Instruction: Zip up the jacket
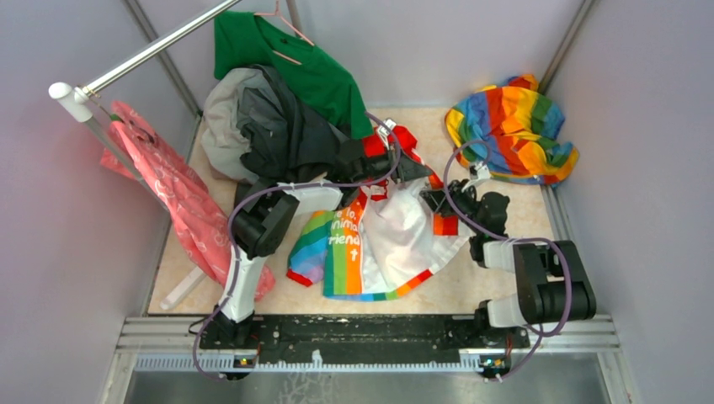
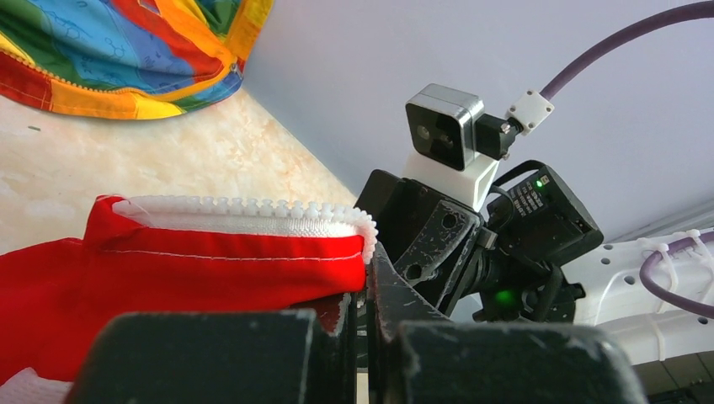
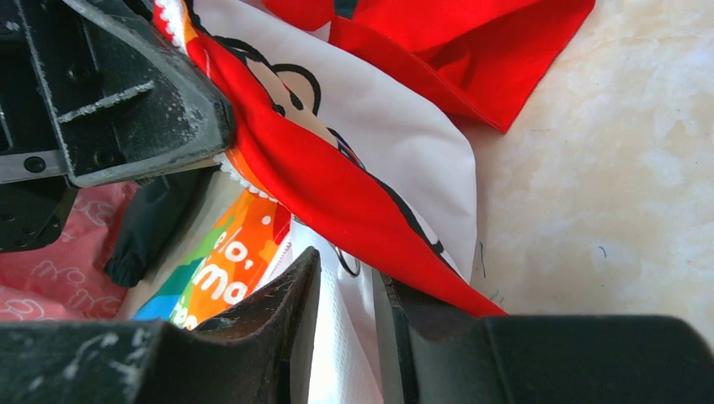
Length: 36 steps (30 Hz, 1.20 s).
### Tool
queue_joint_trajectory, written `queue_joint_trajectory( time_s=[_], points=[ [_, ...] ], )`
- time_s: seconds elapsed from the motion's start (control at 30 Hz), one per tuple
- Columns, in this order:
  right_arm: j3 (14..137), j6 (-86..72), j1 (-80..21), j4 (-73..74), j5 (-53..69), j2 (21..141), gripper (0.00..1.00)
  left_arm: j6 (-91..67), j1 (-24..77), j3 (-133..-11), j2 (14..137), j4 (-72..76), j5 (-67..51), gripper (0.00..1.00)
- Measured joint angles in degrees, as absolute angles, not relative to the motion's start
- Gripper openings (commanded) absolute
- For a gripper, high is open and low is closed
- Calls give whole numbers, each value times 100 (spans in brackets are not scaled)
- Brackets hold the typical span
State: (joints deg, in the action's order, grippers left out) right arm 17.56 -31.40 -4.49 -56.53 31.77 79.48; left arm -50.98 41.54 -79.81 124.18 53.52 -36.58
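Jacket (image 1: 396, 240) lies mid-table (image 1: 480, 286) between the arms, with the hood at the far end. White lettering on the rainbow panel is only partly readable: "nima", "riend". Left gripper (image 2: 366, 282) is clamped tight on the jacket's red edge, just beside the white zipper teeth (image 2: 253, 206). Right gripper (image 3: 345, 311) has its fingers narrowly apart with white jacket cloth in the gap; can't tell if it's pinched. A small metal ring (image 3: 348, 261) sits just beyond the tips.
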Motion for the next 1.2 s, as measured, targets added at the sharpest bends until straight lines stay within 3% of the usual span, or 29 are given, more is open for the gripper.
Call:
queue_joint_trajectory(
  time_s=[0.17, 0.57, 0.83, 1.2],
  points=[
    [1754, -3173, -478, -5937, 3183, 8036, 28, -5142, 4154, -7981, 12418, 5352, -3660, 0],
    [1728, -3188, -478, -6215, 3341, 8154, 0, -5192, 4154, -7983, 12420, 5356, -3662, 0],
    [1925, -3166, -414, -5699, 3907, 8090, 0, -4910, 4154, -7979, 12422, 5413, -3695, 0],
    [2635, -2508, 403, -3533, 5520, 7634, 0, -3868, 4154, -7620, 12422, 6031, -3680, 0]
  ],
)
